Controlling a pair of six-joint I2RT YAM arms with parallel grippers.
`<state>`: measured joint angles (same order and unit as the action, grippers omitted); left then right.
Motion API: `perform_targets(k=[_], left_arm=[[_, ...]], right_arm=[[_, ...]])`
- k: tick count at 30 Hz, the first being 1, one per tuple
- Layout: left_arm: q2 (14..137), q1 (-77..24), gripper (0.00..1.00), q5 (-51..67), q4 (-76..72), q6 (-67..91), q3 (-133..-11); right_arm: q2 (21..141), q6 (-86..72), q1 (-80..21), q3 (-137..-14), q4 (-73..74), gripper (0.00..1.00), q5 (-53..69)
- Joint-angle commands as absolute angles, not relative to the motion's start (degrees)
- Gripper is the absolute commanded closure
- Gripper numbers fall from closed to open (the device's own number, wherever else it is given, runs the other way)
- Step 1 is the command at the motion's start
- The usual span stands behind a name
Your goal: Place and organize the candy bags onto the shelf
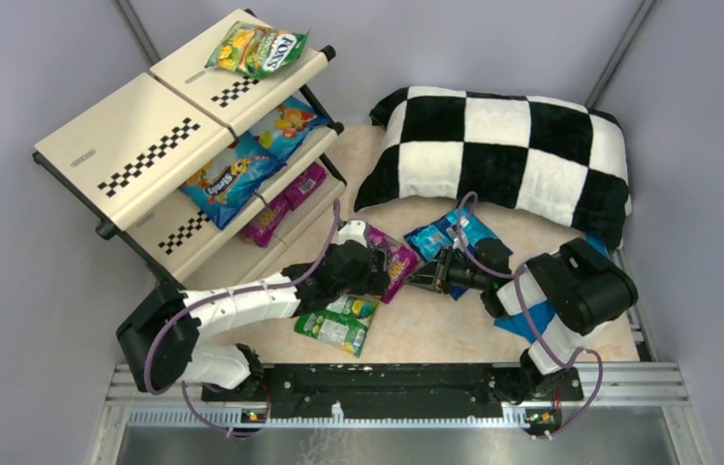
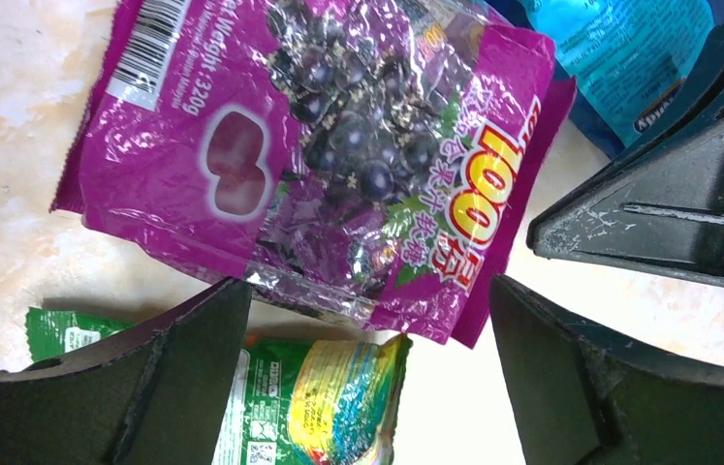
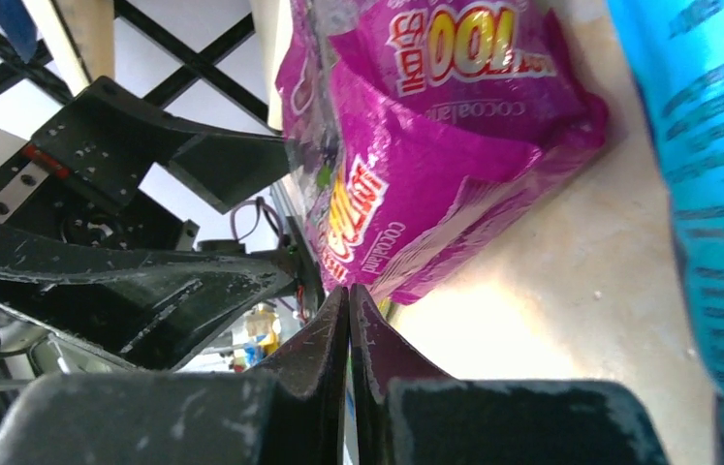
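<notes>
My left gripper [image 1: 380, 268] is open and hovers over a magenta grape candy bag [image 1: 398, 262] lying on the table. In the left wrist view the open gripper [image 2: 367, 291] straddles the near edge of that magenta bag [image 2: 319, 155], with a green-white bag [image 2: 324, 402] below it. My right gripper [image 1: 432, 274] is shut and empty, its tip close to the magenta bag [image 3: 435, 145] and beside a blue bag [image 1: 443, 238]. The shelf [image 1: 125, 145] holds the FOX'S bag [image 1: 261, 48] on top, blue bags [image 1: 241, 170] on the middle tier and magenta bags [image 1: 285, 201] on the lowest.
A black-and-white checkered pillow [image 1: 503, 155] lies at the back right. A plain blue cloth [image 1: 518, 325] lies under the right arm. The green-white bag [image 1: 338, 325] lies near the front edge. The two grippers are close together.
</notes>
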<state>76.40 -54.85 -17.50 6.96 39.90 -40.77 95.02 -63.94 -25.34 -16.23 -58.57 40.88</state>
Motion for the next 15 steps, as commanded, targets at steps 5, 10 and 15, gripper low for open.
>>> perform_targets(k=[5, 10, 15], left_arm=[[68.5, -58.4, 0.02, -10.2, 8.2, 40.6, -39.7], [68.6, -65.5, 0.04, -10.7, 10.2, 41.2, -42.0], [73.2, -69.3, 0.02, -13.3, 12.2, 41.2, -46.4]], right_arm=[[92.9, -63.1, -26.6, -12.9, -64.7, 0.86, 41.6], [89.4, -57.4, -26.1, -15.0, -52.2, 0.45, 38.9], [89.0, -55.5, -24.7, -18.5, -45.6, 0.42, 36.8]])
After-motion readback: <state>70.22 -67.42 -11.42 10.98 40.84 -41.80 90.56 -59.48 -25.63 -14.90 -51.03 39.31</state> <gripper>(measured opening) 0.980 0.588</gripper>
